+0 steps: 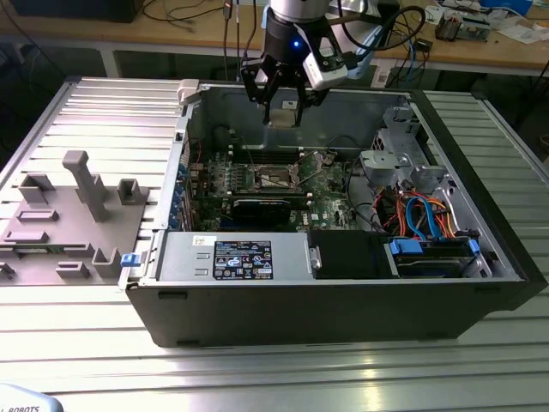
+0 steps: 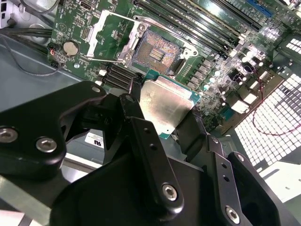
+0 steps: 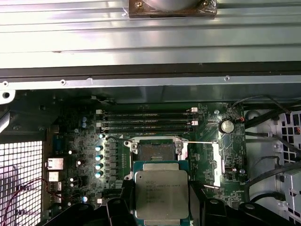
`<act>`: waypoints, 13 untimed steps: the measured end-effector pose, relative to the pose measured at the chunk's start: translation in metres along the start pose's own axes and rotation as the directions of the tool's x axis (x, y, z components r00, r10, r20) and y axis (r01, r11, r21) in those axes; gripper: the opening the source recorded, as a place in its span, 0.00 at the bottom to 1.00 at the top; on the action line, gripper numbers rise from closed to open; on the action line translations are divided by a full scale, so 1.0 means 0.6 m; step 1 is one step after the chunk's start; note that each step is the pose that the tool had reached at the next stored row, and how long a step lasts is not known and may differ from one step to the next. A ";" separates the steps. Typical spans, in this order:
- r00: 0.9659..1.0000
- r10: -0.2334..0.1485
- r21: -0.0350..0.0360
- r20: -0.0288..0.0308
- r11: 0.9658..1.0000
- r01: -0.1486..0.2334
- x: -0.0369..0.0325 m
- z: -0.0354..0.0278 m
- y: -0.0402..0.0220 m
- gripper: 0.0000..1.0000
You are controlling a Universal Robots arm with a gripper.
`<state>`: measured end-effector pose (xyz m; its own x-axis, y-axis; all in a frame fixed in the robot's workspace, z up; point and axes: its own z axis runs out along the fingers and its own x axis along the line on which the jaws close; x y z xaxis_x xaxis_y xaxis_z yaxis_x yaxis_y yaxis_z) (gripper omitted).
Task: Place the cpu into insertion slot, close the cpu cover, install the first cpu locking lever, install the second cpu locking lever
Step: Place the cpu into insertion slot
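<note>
Gripper (image 1: 282,108): clamped on the chip, at the upper centre of the exterior view.
Chip (image 3: 161,195): held flat above the socket (image 3: 153,151), apart from it.
Cover (image 2: 110,35): folded open beside the exposed socket.

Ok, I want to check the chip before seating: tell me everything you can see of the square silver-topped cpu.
The flat square cpu has a silver-grey metal lid with faint print and a green rim. The black gripper's fingers clamp two opposite edges, holding it in the air over the open computer case, clear of the empty, dark-centred insertion slot.
</note>
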<state>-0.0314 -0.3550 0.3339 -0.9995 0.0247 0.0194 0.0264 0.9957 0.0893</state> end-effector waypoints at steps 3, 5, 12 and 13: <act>1.000 0.000 0.000 0.000 1.000 0.000 0.000 0.001 0.000 0.55; 1.000 0.000 0.000 0.000 1.000 0.000 0.000 0.002 0.000 0.55; 1.000 0.000 0.000 0.000 1.000 0.000 0.000 0.005 0.000 0.55; 1.000 0.000 0.000 0.000 1.000 0.000 0.000 0.006 -0.001 0.55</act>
<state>-0.0314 -0.3550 0.3304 -0.9995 0.0247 0.0193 0.0264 0.9957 0.0894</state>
